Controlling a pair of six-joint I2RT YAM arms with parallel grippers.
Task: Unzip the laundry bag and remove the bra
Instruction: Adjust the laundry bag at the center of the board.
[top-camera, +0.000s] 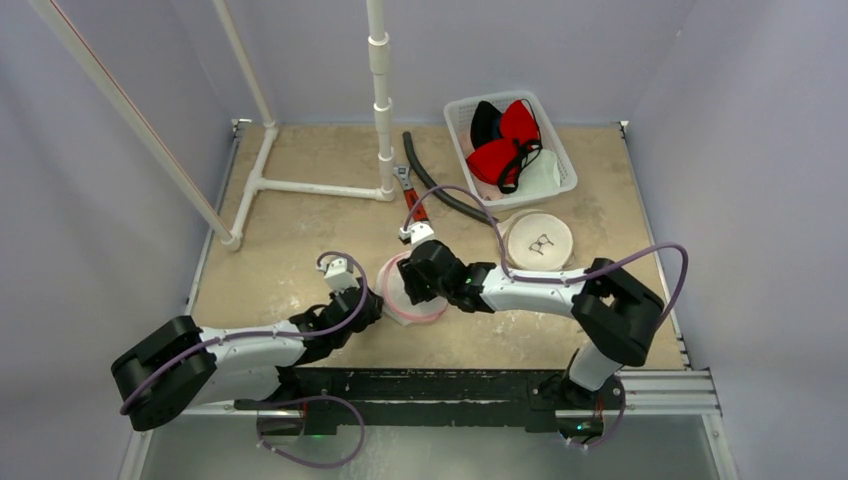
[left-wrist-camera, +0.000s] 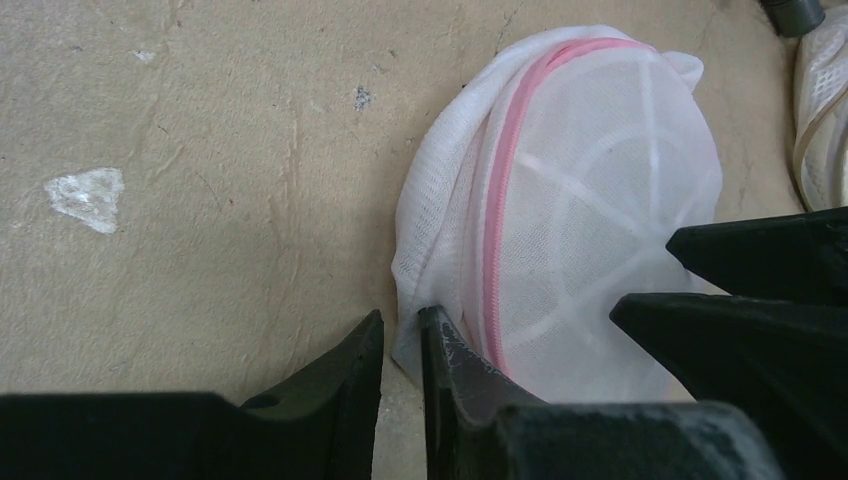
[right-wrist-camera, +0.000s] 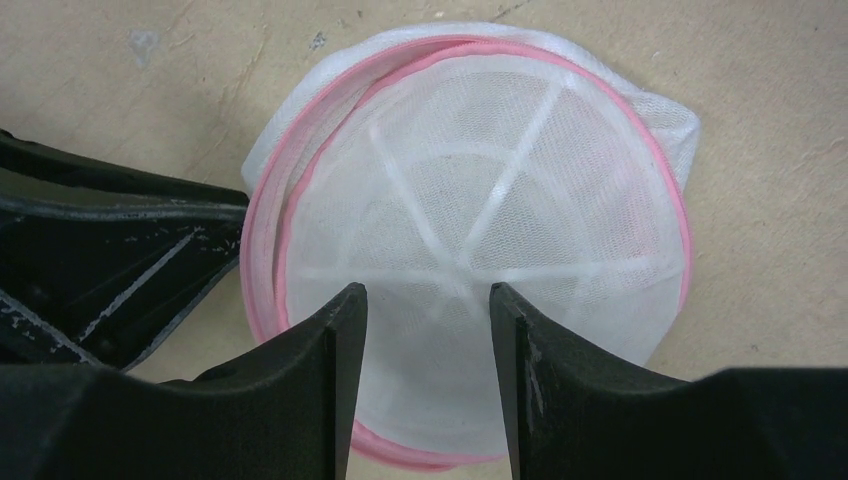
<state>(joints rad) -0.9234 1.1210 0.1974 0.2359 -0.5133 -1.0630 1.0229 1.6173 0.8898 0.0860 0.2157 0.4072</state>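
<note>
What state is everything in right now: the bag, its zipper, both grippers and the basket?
laundry bag: closed, contents not discernible.
pink zipper: zipped along the visible stretch.
left gripper: nearly closed at the bag's edge; grip unclear.
right gripper: open, fingers over the bag's top.
white basket: upright, holding red and black bras.

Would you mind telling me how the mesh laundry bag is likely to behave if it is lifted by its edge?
The laundry bag will probably feel light, being thin see-through mesh. Its white ribs hold a dome, so it may keep its shape rather than flop. The loose fabric at its edge looks soft and could bunch in the jaws.
</note>
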